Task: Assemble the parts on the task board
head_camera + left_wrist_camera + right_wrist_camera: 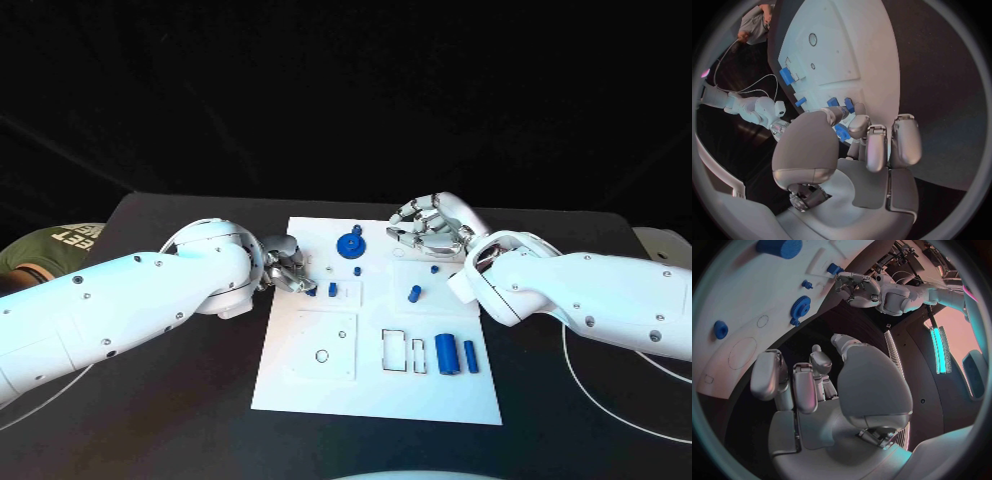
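My head camera looks down on the counter [173, 400]; both wrist cameras sit close behind each robot hand, sharing the task board [378, 385]

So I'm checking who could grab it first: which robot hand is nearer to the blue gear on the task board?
Right, narrowly. The right robot hand hovers at the board's far right edge, just beside the blue gear. The left robot hand sits at the board's left edge, nearer the robot than the gear.

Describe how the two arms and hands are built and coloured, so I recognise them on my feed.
Both arms, left arm and right arm, are glossy white rounded shells dotted with small dark screws. The left hand and right hand are silver metal with many segmented fingers.
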Robot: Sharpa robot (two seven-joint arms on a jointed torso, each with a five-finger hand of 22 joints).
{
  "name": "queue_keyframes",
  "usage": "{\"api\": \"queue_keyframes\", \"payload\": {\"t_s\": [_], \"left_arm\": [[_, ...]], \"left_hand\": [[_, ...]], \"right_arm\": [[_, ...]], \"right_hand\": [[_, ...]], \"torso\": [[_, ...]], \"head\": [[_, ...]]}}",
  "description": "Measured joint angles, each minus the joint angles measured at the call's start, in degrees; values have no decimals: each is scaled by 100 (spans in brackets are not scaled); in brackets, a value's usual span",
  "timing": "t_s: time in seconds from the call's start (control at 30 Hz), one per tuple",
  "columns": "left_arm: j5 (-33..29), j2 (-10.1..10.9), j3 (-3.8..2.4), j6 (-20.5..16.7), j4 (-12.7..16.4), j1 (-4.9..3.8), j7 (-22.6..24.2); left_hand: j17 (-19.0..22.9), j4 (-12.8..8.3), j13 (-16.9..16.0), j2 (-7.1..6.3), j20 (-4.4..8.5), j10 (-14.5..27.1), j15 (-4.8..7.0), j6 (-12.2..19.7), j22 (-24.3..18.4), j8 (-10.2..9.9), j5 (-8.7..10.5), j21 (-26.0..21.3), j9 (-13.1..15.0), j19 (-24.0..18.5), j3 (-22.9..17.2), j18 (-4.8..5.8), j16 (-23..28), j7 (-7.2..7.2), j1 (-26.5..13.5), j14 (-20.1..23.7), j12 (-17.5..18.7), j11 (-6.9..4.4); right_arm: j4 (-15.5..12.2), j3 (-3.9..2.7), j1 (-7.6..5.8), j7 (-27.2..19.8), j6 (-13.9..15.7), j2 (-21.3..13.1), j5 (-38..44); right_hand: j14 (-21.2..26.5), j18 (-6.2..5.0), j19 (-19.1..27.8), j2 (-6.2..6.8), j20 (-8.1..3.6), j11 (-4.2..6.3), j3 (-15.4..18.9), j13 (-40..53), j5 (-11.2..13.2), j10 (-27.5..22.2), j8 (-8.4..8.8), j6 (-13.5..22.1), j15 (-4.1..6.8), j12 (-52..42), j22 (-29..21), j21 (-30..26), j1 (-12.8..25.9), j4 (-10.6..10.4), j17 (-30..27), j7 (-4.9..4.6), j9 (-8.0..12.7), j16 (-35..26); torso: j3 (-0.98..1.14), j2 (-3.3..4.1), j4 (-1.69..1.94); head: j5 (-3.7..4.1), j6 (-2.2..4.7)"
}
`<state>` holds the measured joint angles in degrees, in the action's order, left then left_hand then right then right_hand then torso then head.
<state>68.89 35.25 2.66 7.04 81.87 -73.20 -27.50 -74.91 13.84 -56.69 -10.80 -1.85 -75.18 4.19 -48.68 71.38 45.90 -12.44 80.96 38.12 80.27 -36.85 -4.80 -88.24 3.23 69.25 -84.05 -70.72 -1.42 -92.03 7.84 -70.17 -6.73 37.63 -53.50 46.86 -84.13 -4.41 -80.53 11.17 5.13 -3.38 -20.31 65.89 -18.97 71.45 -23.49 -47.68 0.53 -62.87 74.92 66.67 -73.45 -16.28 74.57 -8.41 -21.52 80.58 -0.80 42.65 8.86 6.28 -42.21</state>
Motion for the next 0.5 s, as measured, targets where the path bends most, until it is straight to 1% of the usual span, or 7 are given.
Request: {"api": "queue_keyframes", "payload": {"t_s": [0.1, 0.23, 0.5], "left_arm": [[21, 4, 2, -26, 16, 2, 1], [46, 20, 5, -63, 54, 5, 9], [80, 71, 10, -150, 149, 11, 72]], "left_hand": [[0, 0, 0, 0, 0, 0, 0, 0, 0, 0, 0, 0, 0, 0, 0, 0, 0, 0, 0, 0, 0, 0], [0, 16, -27, 0, 0, -20, 0, -1, 0, 0, 1, -1, -1, 0, -16, 0, 0, 1, 0, 0, 0, 20], [0, 15, -28, 0, 0, -20, 0, 0, 8, 0, -21, -1, -1, 0, -16, 0, 0, 3, 0, 0, 0, 20]], "right_arm": [[0, 0, 3, -1, 0, 0, 0], [0, 0, 5, -2, 0, 1, 0], [1, 0, 9, -5, 0, 0, 0]], "right_hand": [[0, 0, 0, 0, 0, 0, 0, 0, 0, 0, 0, 0, 0, 0, 0, 0, 0, 0, 0, 0, 0, 0], [0, 0, 0, 0, 0, 0, 0, 0, 0, 0, 0, 0, 0, 0, -1, 0, 0, 0, 0, 0, 0, 0], [0, 0, 0, 0, 0, 0, 0, 0, 0, 0, 0, 0, 0, 0, -1, 0, 0, 0, -1, 0, 0, 0]], "torso": [[-3, 1, 4], [-3, 1, 7], [-3, 7, 9]], "head": [[3, -2], [6, -2], [10, -2]]}}
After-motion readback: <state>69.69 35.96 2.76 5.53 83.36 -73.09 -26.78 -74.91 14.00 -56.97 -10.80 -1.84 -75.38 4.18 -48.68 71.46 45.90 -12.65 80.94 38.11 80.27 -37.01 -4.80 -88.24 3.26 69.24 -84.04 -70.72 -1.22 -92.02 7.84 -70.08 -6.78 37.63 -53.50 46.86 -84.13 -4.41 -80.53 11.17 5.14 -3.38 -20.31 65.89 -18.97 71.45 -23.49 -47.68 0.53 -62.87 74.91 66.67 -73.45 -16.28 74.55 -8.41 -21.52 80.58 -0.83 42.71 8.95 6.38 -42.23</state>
